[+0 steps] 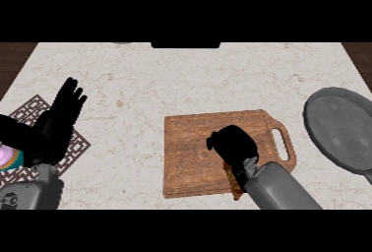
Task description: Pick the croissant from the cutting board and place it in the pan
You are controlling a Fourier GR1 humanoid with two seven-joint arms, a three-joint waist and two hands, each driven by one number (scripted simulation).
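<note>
The wooden cutting board lies in the middle of the counter, its handle slot toward the right. My right hand is over the board's centre with its fingers curled downward. They hide the croissant, of which only a narrow brown sliver shows by the wrist's left side. The dark grey pan sits at the right edge, a short gap from the board's handle. My left hand rests open at the far left, fingers up.
A patterned brown mat lies under my left hand. A pink and teal object is partly cut off at the left edge. A black object sits at the counter's far edge.
</note>
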